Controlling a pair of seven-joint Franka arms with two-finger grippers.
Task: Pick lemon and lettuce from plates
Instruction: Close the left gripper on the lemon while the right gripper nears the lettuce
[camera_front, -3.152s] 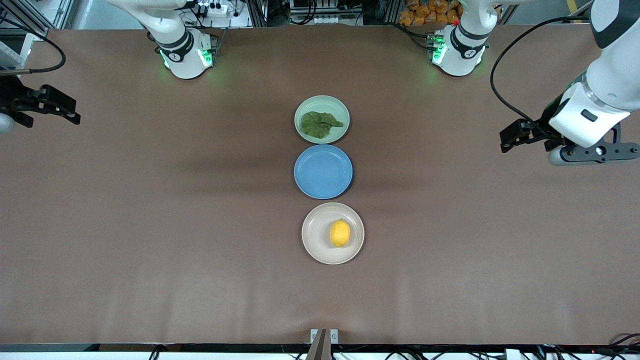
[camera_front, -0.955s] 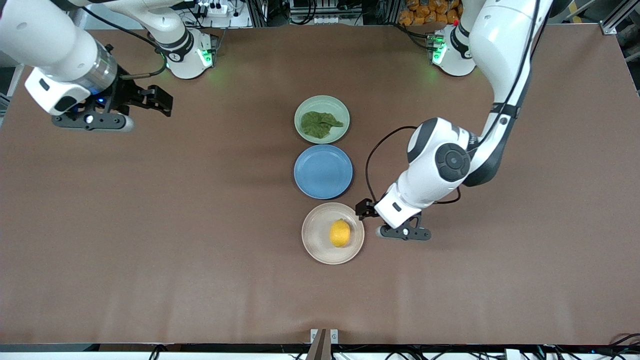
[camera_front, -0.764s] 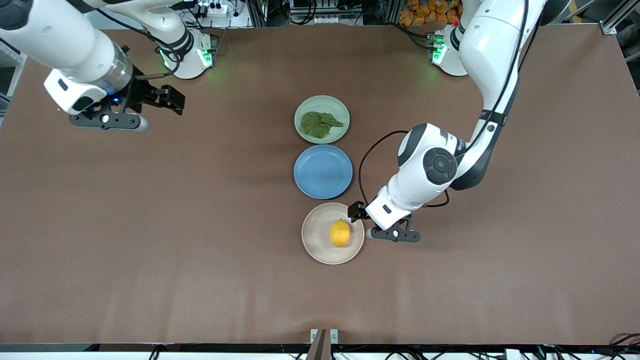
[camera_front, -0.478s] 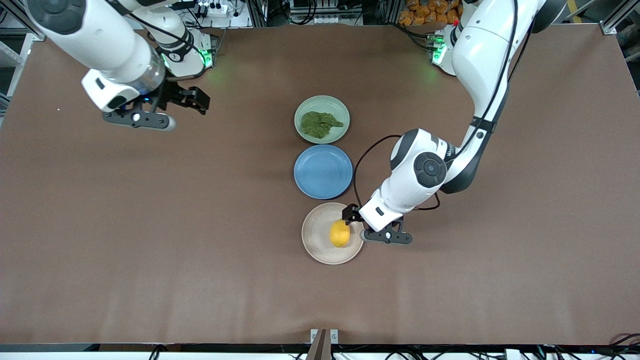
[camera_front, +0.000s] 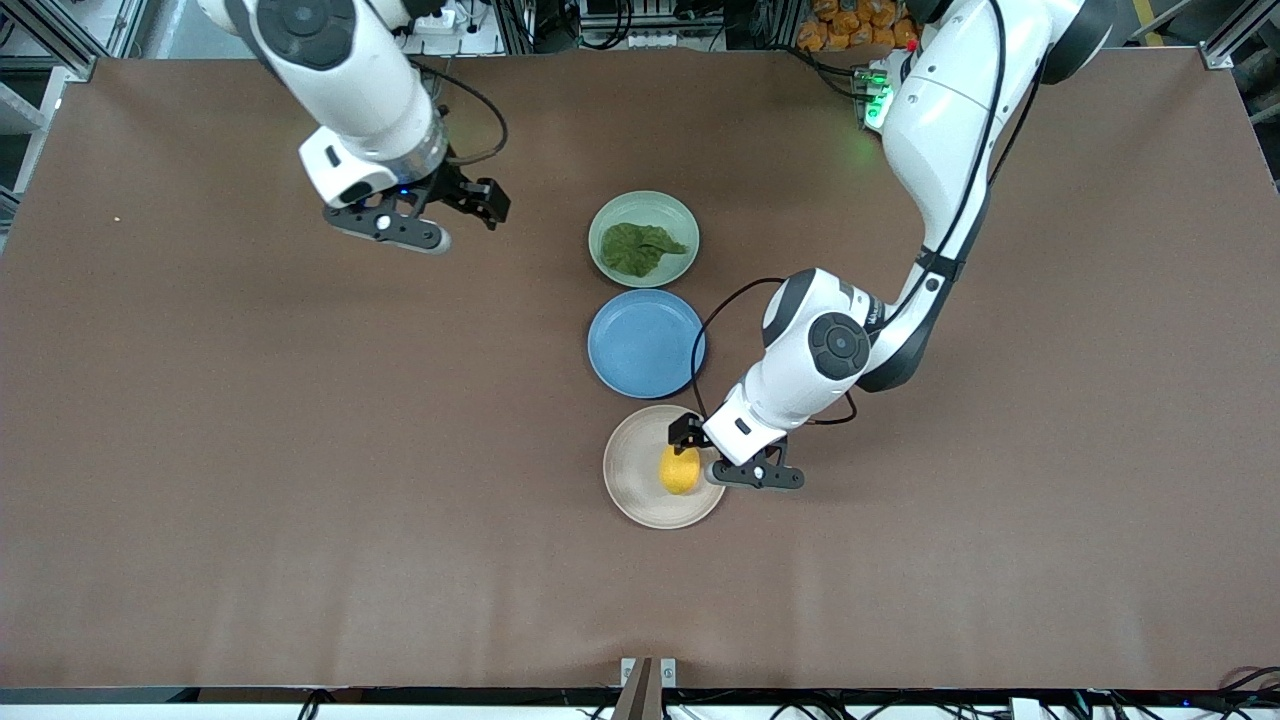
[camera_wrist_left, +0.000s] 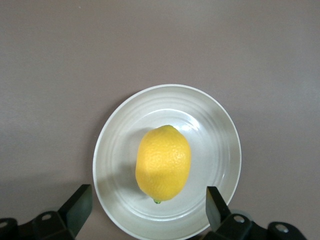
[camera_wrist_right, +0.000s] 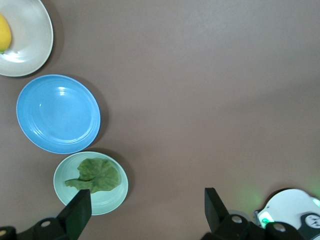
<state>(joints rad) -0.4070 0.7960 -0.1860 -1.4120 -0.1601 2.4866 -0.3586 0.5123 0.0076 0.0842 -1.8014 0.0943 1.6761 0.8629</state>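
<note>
The yellow lemon (camera_front: 680, 470) (camera_wrist_left: 163, 162) lies on the beige plate (camera_front: 630, 480) (camera_wrist_left: 215, 145), the plate nearest the front camera. My left gripper (camera_front: 692, 438) (camera_wrist_left: 147, 207) hangs open just over that plate, its fingers (camera_wrist_left: 80, 205) wide on either side of the lemon's green-tipped end and touching nothing. The dark green lettuce (camera_front: 638, 248) (camera_wrist_right: 95, 176) lies flat on the mint plate (camera_front: 650, 200) (camera_wrist_right: 120, 192), the plate farthest from the camera. My right gripper (camera_front: 482, 200) (camera_wrist_right: 146, 209) is open and empty over bare table, beside the mint plate toward the right arm's end.
An empty blue plate (camera_front: 646, 343) (camera_wrist_right: 58, 113) sits between the two other plates. The three plates form a row down the middle of the brown table. The left arm's elbow reaches over the table beside the blue plate.
The left gripper has come down from the left arm's end of the table to over the lemon. The right arm has swung from the table's end toward the mint plate. Both grippers stayed open.
</note>
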